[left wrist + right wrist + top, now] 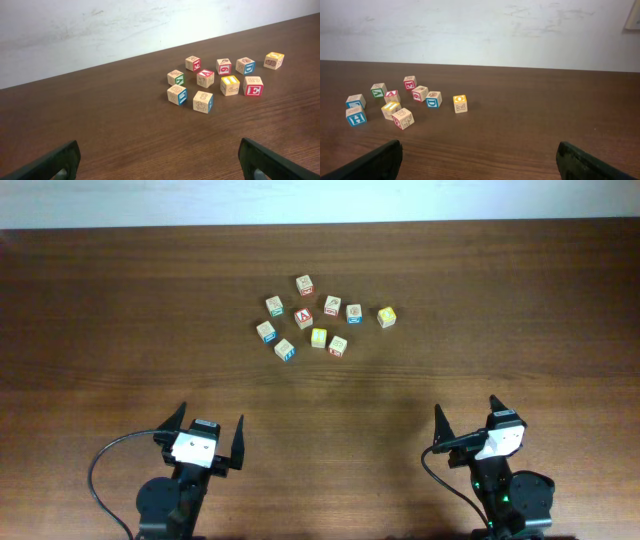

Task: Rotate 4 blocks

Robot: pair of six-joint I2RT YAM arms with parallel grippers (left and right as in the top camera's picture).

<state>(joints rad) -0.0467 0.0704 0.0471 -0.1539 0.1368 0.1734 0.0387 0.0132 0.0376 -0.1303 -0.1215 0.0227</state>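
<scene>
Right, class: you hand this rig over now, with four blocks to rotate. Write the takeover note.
Left gripper: open, empty, at the near edge of the table, well short of the blocks.
Right gripper: open, empty, also at the near edge.
Blocks: ten in a loose cluster at mid-table, far side of both arms, all resting flat and apart. The yellow block sits farthest right, nearest the right arm.
Done: nothing that shows; no block is held or touched.
Left: probably all four rotations. Starting with the outer blocks looks easiest.
</scene>
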